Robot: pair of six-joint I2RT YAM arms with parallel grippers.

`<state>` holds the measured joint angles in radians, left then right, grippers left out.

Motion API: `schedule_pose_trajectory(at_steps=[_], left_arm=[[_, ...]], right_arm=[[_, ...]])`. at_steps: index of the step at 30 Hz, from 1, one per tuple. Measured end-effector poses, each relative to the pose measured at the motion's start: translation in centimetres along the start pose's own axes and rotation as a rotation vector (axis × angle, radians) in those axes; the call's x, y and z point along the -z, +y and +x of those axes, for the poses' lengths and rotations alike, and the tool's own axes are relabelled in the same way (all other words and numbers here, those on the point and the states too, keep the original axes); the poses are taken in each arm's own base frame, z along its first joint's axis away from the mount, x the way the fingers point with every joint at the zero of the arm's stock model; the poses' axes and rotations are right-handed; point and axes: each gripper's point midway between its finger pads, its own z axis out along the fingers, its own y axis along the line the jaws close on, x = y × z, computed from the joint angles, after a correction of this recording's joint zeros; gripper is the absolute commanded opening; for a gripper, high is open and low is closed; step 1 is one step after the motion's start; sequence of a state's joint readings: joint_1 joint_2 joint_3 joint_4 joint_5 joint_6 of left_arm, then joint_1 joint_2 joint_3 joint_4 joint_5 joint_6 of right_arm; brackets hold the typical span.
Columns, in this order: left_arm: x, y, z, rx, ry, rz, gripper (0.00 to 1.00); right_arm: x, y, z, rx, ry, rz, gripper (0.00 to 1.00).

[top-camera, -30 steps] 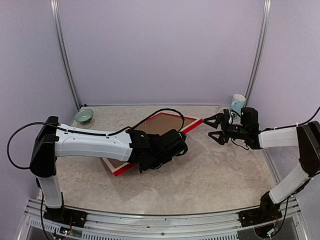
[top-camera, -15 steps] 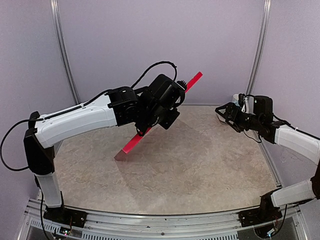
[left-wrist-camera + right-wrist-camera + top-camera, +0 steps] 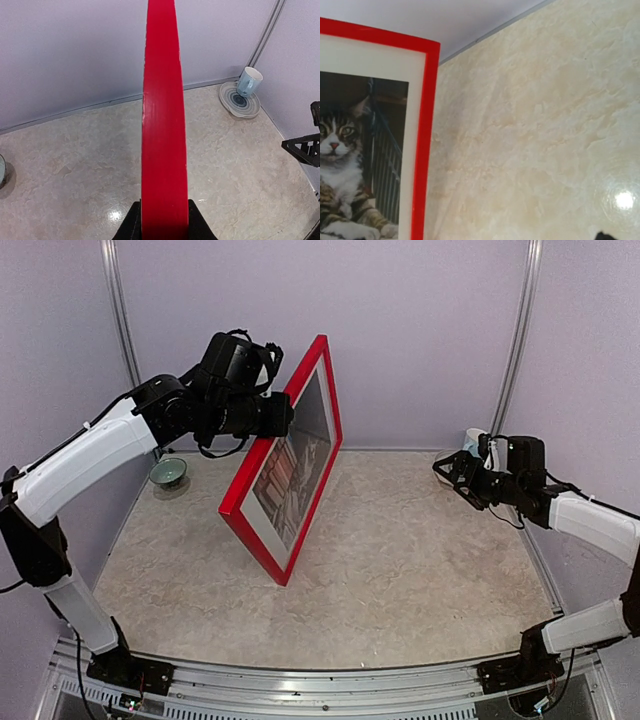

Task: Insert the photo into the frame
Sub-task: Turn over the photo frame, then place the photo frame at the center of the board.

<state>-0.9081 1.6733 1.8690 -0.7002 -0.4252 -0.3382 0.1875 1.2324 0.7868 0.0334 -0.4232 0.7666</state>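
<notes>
Left claw (image 3: 164,226): I clenched the frame (image 3: 250,540) by its thin red edge.
Photo (image 3: 350,160): tabby cat, white mat (image 3: 370,60) around.
Right claw (image 3: 450,472): spread, empty.

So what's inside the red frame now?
The cat photo sits inside the frame, bordered by a white mat. Whatever backs it is hidden, since only the front and one edge show.

red frame (image 3: 164,130), tabby photo (image 3: 350,165), marbled table (image 3: 420,560)
</notes>
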Motion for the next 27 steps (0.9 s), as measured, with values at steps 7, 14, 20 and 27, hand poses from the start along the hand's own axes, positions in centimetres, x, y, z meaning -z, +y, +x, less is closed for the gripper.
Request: schedule_pose_trajectory(at_steps=[7,14,20,27], left_arm=[[0.3,4.7,1.0,0.233,-0.002,0.046,0.01],[0.1,7.4,3.2,0.377,-0.012,0.045,0.01],[-0.7,9.4,6.1,0.51,0.0,0.065,0.01],[-2.1,10.2,9.7,0.641,0.01,0.106,0.01]], right_arm=[[-0.3,-0.3,0.2,-0.006,0.011,0.005,0.99],[-1.6,-1.5,1.5,-0.029,0.066,0.013,0.99],[-2.6,-2.5,2.6,-0.048,0.112,0.012,0.99],[-4.2,-3.4,4.2,-0.076,0.172,-0.014,0.99]])
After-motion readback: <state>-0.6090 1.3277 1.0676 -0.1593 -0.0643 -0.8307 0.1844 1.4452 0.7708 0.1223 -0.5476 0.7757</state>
